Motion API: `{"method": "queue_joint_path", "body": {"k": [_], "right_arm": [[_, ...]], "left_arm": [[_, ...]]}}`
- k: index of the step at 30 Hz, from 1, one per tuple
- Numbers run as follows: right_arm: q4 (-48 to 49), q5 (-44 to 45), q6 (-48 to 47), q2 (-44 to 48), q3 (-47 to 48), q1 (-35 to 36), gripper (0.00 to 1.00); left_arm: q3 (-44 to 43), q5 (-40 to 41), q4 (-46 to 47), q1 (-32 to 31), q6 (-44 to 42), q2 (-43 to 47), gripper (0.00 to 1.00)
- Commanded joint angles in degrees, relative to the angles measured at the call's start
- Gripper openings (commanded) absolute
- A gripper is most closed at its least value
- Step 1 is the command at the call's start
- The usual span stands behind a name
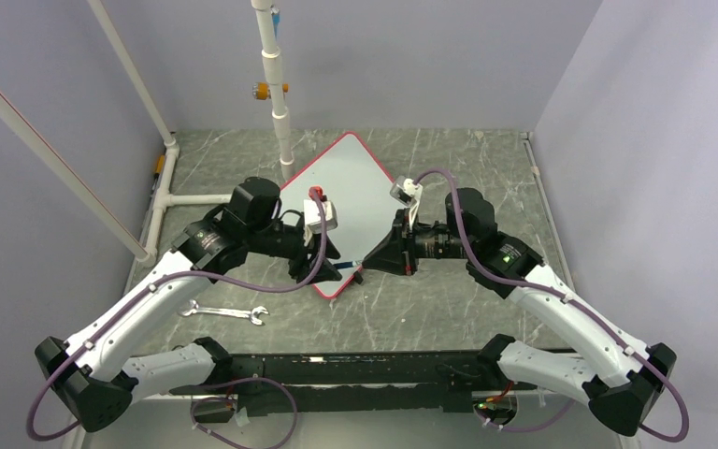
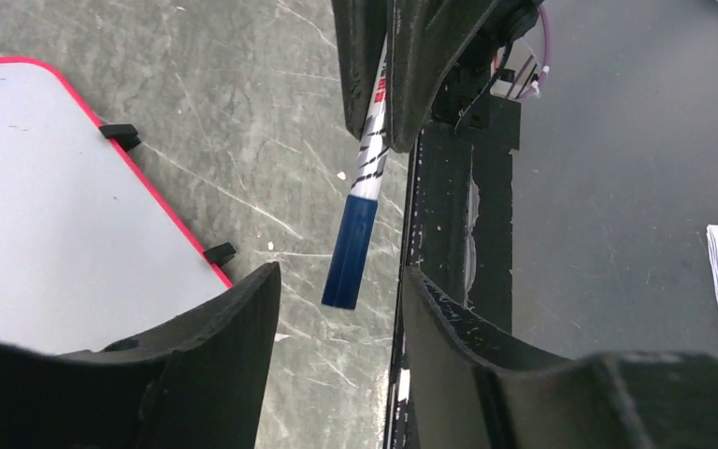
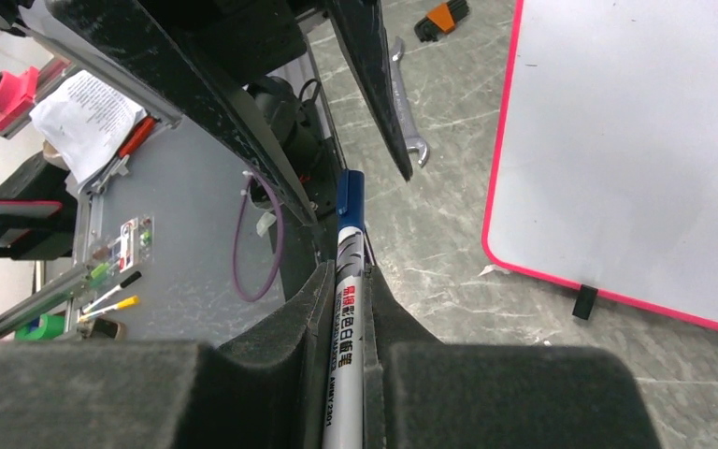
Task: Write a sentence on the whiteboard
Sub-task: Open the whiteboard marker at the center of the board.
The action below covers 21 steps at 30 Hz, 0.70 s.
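Marbled grey table (image 1: 430, 313), lavender walls (image 1: 411, 56). The whiteboard (image 1: 355, 187) lies flat — at its near corner the right gripper (image 3: 346, 281) clamps a marker (image 3: 343, 360), the left gripper (image 2: 337, 299) spread either side of its blue cap (image 2: 349, 248).

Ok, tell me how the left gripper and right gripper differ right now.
The right gripper is shut on the marker; the left gripper has its jaws apart. The right gripper carries the marker, while the left gripper only straddles its blue cap without clamping it. Both are black and two-fingered, and they face each other by the whiteboard near its nearest corner.
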<state>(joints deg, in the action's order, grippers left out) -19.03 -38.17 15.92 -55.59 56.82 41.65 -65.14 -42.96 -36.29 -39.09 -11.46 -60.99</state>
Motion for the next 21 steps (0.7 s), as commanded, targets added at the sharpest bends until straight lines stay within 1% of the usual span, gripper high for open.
{"method": "queue_joint_path", "body": {"k": [1, 3, 7, 9, 12, 13, 15, 16, 21], "right_arm": [[4.31, -2.57, -0.98, -0.51, 0.59, -0.16, 0.0], [5.02, -3.11, -0.83, -0.66, 0.29, -0.16, 0.0], [6.15, -4.17, -0.68, -0.99, 0.05, -0.16, 0.0], [6.27, -4.4, -0.63, -1.28, 0.05, -0.16, 0.0], [6.14, -5.05, -0.66, -1.66, 0.23, -0.16, 0.0], [5.77, -5.19, -0.83, -1.79, 0.42, -0.13, 0.0], [5.34, -5.23, -1.06, -1.89, 0.65, -0.16, 0.0], [5.18, -5.24, -1.07, -1.88, 0.66, -0.14, 0.0], [4.75, -5.1, -0.92, -1.16, 0.16, -0.11, 0.0]], "left_arm": [[-1.19, -1.81, 0.27, -1.41, -1.34, -1.26, 0.52], [-1.24, -1.99, 0.24, -1.65, -1.37, -1.5, 0.48], [-1.25, -2.31, 0.4, -1.83, -1.1, -1.67, 0.44], [-1.23, -2.46, 0.32, -1.97, -1.17, -1.84, 0.37], [-1.28, -1.9, 0.63, -2.24, -0.77, -2.18, 0.31], [-1.28, -1.8, 0.68, -2.36, -0.68, -2.34, 0.26], [-1.44, -1.48, 0.67, -2.53, -0.51, -2.66, 0.06], [-1.35, -1.01, 0.78, -2.61, -0.37, -2.72, 0.0], [-0.46, 0.37, 1.84, -2.67, -0.38, -2.02, 0.0]]}}
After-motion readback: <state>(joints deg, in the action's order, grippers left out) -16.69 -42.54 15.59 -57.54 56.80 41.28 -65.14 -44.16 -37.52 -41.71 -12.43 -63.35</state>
